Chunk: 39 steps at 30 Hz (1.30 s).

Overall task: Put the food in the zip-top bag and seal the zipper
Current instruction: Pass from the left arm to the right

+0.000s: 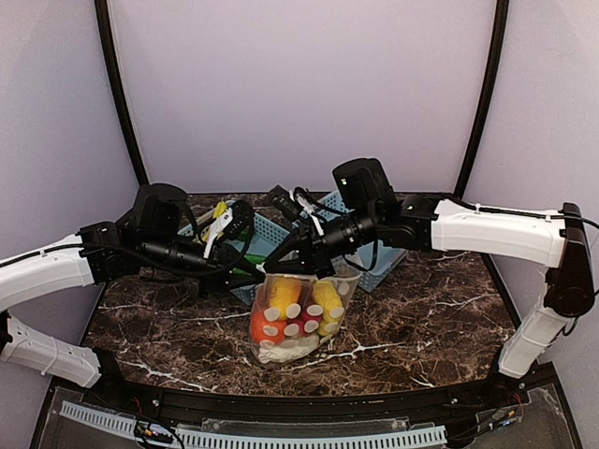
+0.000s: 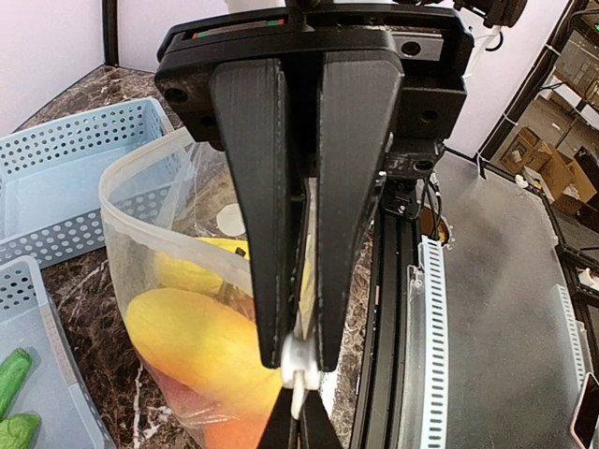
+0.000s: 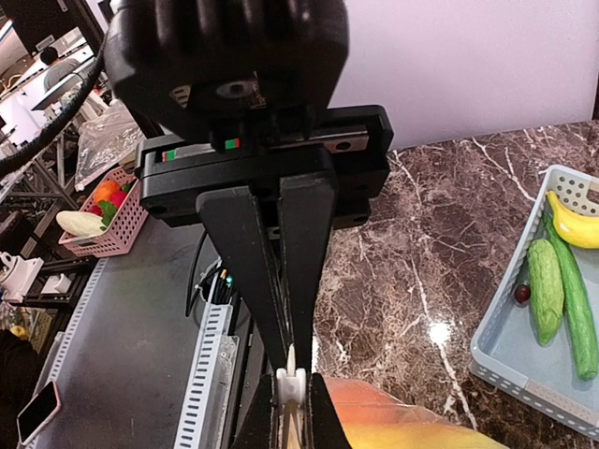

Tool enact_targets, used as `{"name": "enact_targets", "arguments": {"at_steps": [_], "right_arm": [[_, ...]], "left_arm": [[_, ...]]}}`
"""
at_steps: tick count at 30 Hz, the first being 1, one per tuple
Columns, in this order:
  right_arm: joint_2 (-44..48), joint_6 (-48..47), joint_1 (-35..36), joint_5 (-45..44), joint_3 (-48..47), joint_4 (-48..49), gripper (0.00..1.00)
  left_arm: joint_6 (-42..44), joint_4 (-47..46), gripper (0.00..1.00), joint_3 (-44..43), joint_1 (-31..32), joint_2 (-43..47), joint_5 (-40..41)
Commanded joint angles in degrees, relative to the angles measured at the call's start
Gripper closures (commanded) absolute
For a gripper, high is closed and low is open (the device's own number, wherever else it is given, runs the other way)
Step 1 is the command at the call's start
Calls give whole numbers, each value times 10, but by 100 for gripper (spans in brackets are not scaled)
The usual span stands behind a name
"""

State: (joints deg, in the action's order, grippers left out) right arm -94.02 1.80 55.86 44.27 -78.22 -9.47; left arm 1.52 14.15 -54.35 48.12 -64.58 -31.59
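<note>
left hand [image 2: 298, 363], right hand [image 3: 292, 376] on zip-top bag [image 1: 301, 316], mouth up, zipper [image 1: 304, 274] left-to-right

The see-through plastic bag with white dots [image 1: 301, 281] holds toy food: a round orange piece [image 1: 264, 328], a yellow piece [image 1: 328, 297], a red piece [image 1: 301, 325] and a white piece [image 1: 288, 349]. Its small slider tab [image 2: 298, 361] is white. The plastic basket with little holes [image 1: 384, 271] is light blue. The stone table [image 1: 440, 318] is dark brown with white lines. The left gripper [image 2: 299, 354] and right gripper [image 3: 292, 367] are black.
</note>
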Motion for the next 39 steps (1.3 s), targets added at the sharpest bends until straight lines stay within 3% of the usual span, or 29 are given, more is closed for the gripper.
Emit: {"name": "enact_targets", "arguments": {"at_steps": [1,8,17,20,21,23,25,27,30,39], "right_arm": [[38,-2,-5,-45,18,-15,100],[56,-13,-5,-93,28,-30,100],[58,-12,-5,-86,28,-39,100],[53,-6,-2,-69,23,-31,100],[51,-5,-2,-65,21,-30,100],[48,-5,-1,-62,20,-27,100],[47,-5,-1,-60,18,-27,100],[46,-5,-1,-55,18,-27,100],[45,-3,0,-49,19,-27,100],[46,-4,2,-40,21,-28,100]], "left_arm": [[11,21,99,3,-8,29,39],[11,18,99,5,-9,34,53],[4,8,98,4,-9,25,37],[-7,-12,84,1,-9,18,5],[-11,-16,71,0,-9,17,-3],[-12,-22,56,-5,-10,12,-16],[-12,-26,48,-9,-10,11,-23],[-26,-33,46,-10,-10,9,-25],[-42,-46,48,-10,-13,3,-29],[-107,-116,70,-5,-35,-25,-83]]}}
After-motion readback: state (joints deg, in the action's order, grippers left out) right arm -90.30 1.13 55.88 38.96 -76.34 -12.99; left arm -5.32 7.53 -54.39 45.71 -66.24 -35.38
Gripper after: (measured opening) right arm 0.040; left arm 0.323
